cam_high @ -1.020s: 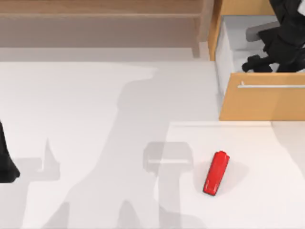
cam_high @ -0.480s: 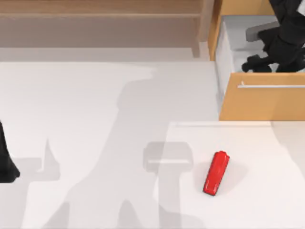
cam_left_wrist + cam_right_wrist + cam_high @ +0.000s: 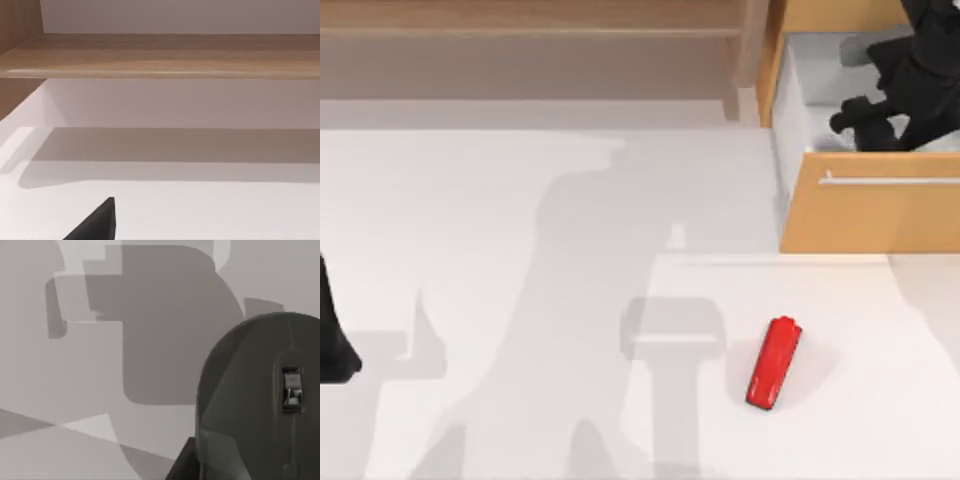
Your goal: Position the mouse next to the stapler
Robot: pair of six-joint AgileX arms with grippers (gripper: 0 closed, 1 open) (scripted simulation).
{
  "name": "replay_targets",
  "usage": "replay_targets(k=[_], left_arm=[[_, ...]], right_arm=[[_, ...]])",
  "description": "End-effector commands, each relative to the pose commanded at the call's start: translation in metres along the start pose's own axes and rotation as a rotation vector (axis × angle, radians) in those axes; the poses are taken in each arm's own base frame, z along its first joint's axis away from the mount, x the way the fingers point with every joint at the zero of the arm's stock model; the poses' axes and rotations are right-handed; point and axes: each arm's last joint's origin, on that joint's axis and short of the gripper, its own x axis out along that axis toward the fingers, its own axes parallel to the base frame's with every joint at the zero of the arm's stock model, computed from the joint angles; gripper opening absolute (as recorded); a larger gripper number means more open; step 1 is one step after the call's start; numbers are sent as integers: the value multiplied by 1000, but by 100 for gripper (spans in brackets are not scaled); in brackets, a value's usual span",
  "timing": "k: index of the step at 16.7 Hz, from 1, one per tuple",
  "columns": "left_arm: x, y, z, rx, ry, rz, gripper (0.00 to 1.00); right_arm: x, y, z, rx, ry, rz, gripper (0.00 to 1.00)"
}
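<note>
- Right gripper (image 3: 865, 115) sits inside the open drawer (image 3: 880, 215) at the table's far right corner in the top view. A grey rounded shape (image 3: 865, 48) lies just beside it in the drawer; we read this as the mouse, though the arm covers much of it.
- Whether the right fingers are closed around the mouse or merely next to it, we cannot tell.
- Right wrist view: the mouse (image 3: 260, 400) sits very close under the camera, dark grey, scroll wheel visible, a dark edge of the gripper against its near side. Contact looks likely, but the grip is not confirmed.
- Stapler (image 3: 774, 363) lies on the white table (image 3: 470, 250), well apart from the drawer, slightly tilted, with bare surface on both its long sides.
- Progress, as we judge it: early. The mouse is in the drawer; lifting it out, carrying it to the stapler and setting it down alongside all remain.
- Left gripper (image 3: 335, 345) is parked at the table's left edge; its wrist view shows a dark fingertip (image 3: 97, 222) over bare table and a wooden shelf (image 3: 160, 55) beyond.
- View differences: the top view gives the drawer-to-stapler layout; the right wrist view gives the mouse's surface detail.
</note>
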Motion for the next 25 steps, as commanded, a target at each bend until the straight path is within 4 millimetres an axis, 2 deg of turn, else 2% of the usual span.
replay_targets(k=[4, 8, 10, 13, 15, 18, 21, 25], left_arm=[[0, 0, 0, 0, 0, 0, 100], [0, 0, 0, 0, 0, 0, 100], [0, 0, 0, 0, 0, 0, 100], [0, 0, 0, 0, 0, 0, 100], [0, 0, 0, 0, 0, 0, 100], [0, 0, 0, 0, 0, 0, 100], [0, 0, 0, 0, 0, 0, 100], [0, 0, 0, 0, 0, 0, 100]], right_arm=[[-56, 8, -8, 79, -100, -29, 0], [-114, 27, -30, 181, -223, -35, 0], [-135, 40, -46, 228, -269, -24, 0], [-151, 62, -75, 284, -302, 4, 0], [-152, 75, -95, 310, -300, 22, 0], [-139, 92, -123, 332, -262, 41, 0], [-111, 102, -148, 340, -191, 40, 0], [-63, 107, -174, 341, -66, 11, 0]])
